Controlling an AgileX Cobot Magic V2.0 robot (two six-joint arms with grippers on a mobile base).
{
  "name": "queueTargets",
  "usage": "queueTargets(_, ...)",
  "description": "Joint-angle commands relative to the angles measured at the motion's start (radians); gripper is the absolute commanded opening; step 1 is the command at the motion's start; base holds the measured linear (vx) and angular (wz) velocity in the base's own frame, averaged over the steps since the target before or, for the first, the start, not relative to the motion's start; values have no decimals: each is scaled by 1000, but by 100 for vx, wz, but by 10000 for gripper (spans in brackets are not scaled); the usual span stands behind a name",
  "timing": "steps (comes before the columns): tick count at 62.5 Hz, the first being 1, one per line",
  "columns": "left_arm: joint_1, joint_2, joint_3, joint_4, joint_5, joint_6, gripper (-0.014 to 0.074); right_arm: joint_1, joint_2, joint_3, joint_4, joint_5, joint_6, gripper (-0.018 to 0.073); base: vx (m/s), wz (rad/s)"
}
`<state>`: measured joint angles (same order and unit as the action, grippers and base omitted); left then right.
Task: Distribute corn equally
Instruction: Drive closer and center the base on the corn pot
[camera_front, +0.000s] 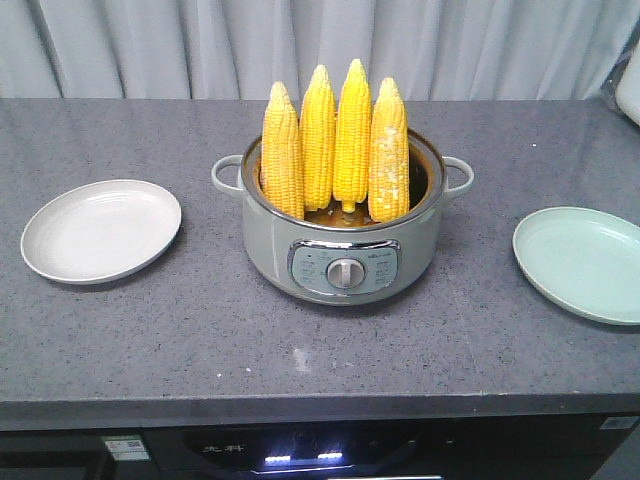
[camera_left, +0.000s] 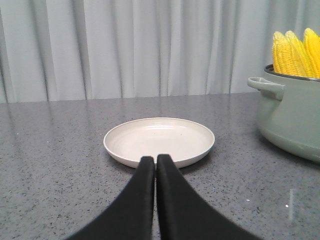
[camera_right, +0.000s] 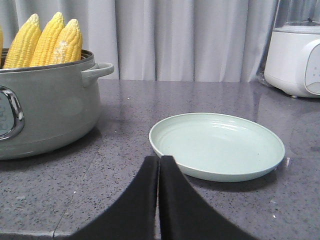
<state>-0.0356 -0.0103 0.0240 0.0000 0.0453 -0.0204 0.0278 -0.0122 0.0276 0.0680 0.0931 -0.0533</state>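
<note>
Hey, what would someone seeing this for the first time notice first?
Four bright yellow corn cobs stand upright in the pot at the middle of the counter, tips well above the rim. An empty white plate lies to its left and an empty green plate to its right.

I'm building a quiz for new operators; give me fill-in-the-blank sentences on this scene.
The electric pot holds ____ upright corn cobs.
The left tool points at the ____ plate.
The patchy cob stands at the row's ____ end.
Missing: four; white; right.
</note>
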Motion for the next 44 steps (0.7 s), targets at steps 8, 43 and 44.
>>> queueTargets(8,1,-17,14,-7,-78,-11,-6,2,-4,11,-3,-74,-1,-3,3,-1)
queueTargets(43,1,-17,14,-7,-78,-11,-6,2,-4,11,-3,-74,-1,-3,2,-1)
queueTargets(44,1,-17,14,-7,-78,-11,-6,2,-4,11,-3,-74,-1,-3,2,0)
